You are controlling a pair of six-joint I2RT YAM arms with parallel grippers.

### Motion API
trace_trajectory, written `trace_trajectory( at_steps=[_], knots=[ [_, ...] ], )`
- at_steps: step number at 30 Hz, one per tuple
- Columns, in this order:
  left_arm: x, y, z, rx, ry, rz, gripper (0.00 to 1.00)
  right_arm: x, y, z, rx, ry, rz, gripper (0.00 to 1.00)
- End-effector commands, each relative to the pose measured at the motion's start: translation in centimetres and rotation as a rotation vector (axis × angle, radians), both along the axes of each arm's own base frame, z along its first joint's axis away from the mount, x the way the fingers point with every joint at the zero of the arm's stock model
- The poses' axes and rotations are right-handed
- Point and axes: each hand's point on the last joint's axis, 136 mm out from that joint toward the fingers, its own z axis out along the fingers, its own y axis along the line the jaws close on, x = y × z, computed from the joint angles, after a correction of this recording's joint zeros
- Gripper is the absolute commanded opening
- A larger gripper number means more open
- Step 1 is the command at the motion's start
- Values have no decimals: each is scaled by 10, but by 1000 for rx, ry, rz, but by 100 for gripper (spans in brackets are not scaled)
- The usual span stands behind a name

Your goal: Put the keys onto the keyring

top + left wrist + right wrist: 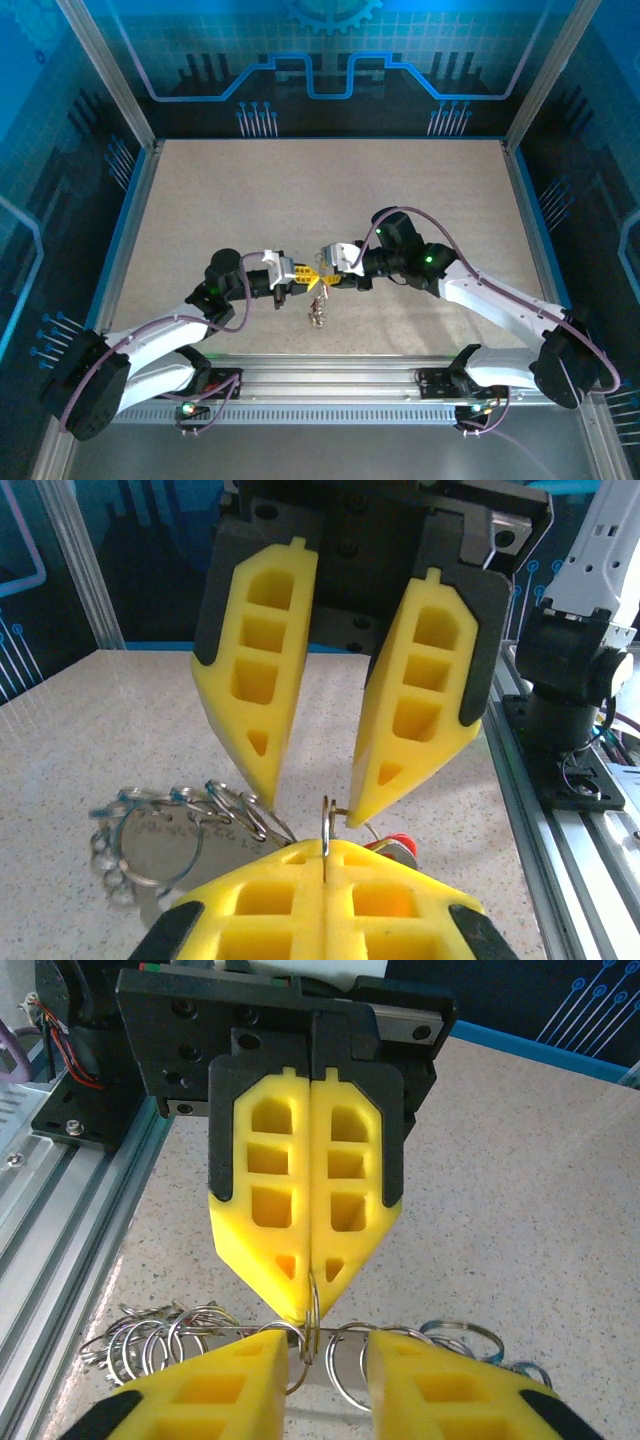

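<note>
The keyring (pixel 235 805) is a bunch of thin silvery loops, linked like a chain. One loop stands upright on its edge, pinched at the closed yellow fingertips of the left gripper (pixel 327 852). From this loop the other loops spread toward 9 o'clock in the left wrist view and hang in the air. In the top view the bunch lies at 6 o'clock from the pinched loop. Of the keys (pixel 400 842) one red plastic head shows, at 4 o'clock just beside the upright loop; its blade is hidden.
</note>
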Motion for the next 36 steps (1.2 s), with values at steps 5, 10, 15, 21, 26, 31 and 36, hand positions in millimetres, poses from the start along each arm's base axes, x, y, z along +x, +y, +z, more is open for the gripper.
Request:
trace_trajectory(
  at_steps=[5, 10, 15, 21, 26, 31, 36],
  knots=[
    [-1, -2, 26, -79, -85, -24, 0, 0, 3, 2, 8, 4, -1, 16],
    [0, -4, 28, -96, -87, -37, 0, 0, 5, 3, 19, 8, 4, 18],
    [1, -5, 28, -120, -86, -37, 0, -2, 4, 3, 20, 12, 9, 11],
    [2, -4, 19, -105, -66, -25, 8, 1, 0, 1, -17, 12, -6, 0],
    [-3, 0, 3, 8, -46, -22, 14, 2, -3, -2, -42, 9, -18, 0],
    [-8, 6, -6, 149, -72, -27, 27, 2, -7, -5, -89, 11, -12, 0],
    [-7, 8, -10, 218, -57, -35, 28, 0, -6, -3, -101, 11, 2, 0]
  ],
)
